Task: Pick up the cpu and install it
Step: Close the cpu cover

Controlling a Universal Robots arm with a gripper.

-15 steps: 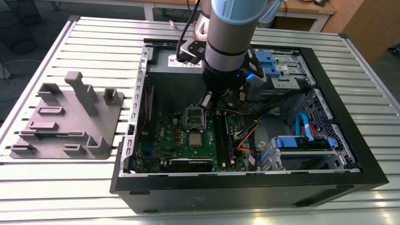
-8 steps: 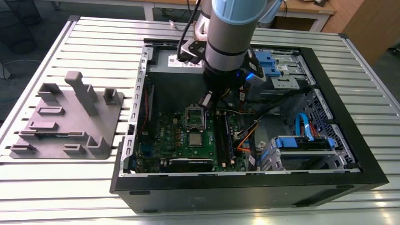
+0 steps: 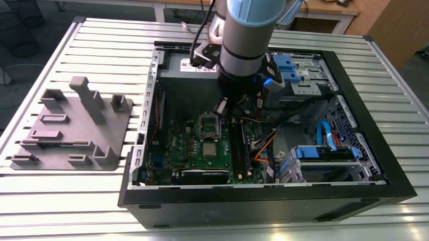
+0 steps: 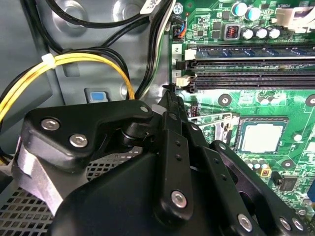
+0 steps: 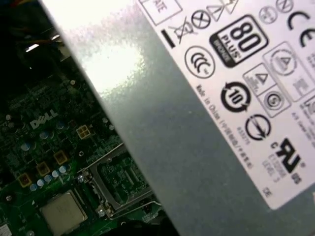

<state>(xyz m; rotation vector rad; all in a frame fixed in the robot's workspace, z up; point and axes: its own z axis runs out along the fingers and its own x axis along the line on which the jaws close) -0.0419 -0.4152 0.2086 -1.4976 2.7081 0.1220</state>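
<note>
Ribbed pale metal tabletop carries an open black computer case with a grey plastic tray of upright posts at the exterior view's left. At frame centre the gripper hangs low over the green motherboard; its black, bolted jaws are shut and hold nothing. The cpu, a flat matte silver square, lies on the board beside the hinged steel socket frame. Yellow cables and the power supply crowd close, so a descent could snag them.
</note>
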